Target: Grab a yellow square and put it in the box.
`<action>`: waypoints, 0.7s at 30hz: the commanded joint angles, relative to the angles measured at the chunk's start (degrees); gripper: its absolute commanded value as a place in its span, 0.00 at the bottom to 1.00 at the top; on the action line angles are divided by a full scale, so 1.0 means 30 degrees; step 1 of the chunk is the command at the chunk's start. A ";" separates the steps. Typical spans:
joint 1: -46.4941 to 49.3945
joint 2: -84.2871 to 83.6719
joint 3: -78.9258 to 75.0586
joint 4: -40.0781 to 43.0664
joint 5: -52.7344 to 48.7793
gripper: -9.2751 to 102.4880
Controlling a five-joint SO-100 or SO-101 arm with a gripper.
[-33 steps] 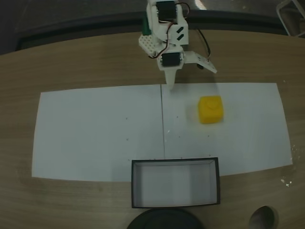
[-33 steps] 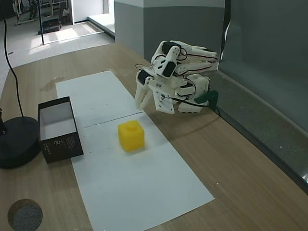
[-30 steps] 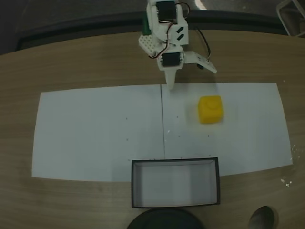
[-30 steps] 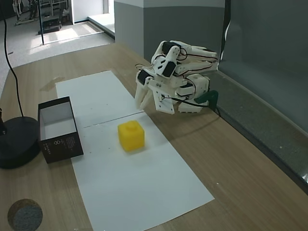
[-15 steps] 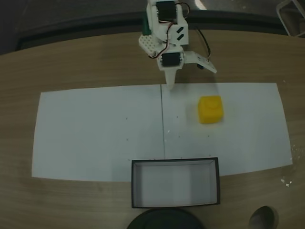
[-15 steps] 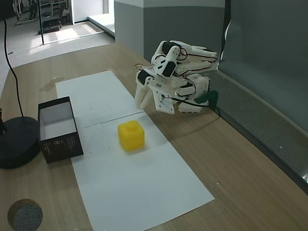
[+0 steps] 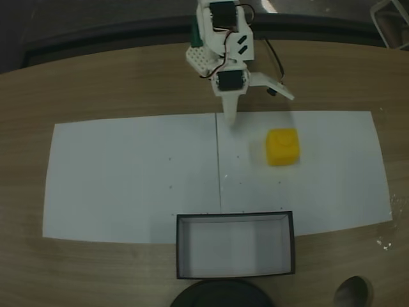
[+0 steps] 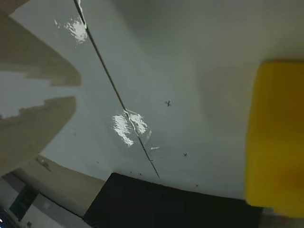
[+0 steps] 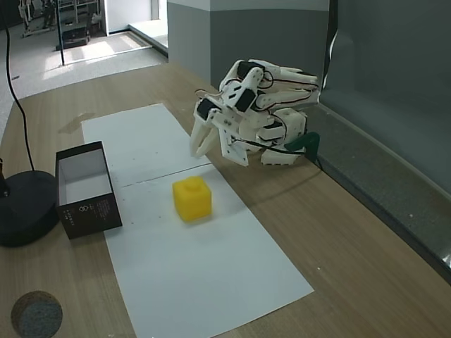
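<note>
The yellow square (image 7: 282,146) lies on the white paper, right of the paper's centre seam in a fixed view. It also shows in front of the arm (image 9: 192,198) and at the wrist view's right edge (image 8: 275,137). My gripper (image 7: 259,107) hangs open behind it, one finger pointing down at the seam and the other splayed out to the right. Nothing is between them, and the gripper (image 9: 215,151) is clear of the block. The box (image 7: 235,246), black-walled and white inside, stands at the paper's near edge (image 9: 84,186); its dark wall (image 8: 171,204) shows low in the wrist view.
A white paper sheet (image 7: 128,179) covers the wooden table. A black round base (image 9: 21,208) stands right beside the box. A small round hole (image 9: 35,313) lies near the table's front corner. The arm's base and cable (image 9: 289,141) sit by the back wall.
The gripper has lifted and swung slightly toward the paper, with its side finger a touch wider. The yellow square and the box have not moved.
</note>
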 commanded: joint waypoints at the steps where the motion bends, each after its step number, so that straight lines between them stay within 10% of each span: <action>1: -0.0059 0.0088 -0.0967 -0.1201 -0.0059 0.08; 21: -0.5361 -0.1758 -0.8525 -0.0293 -0.2461 0.25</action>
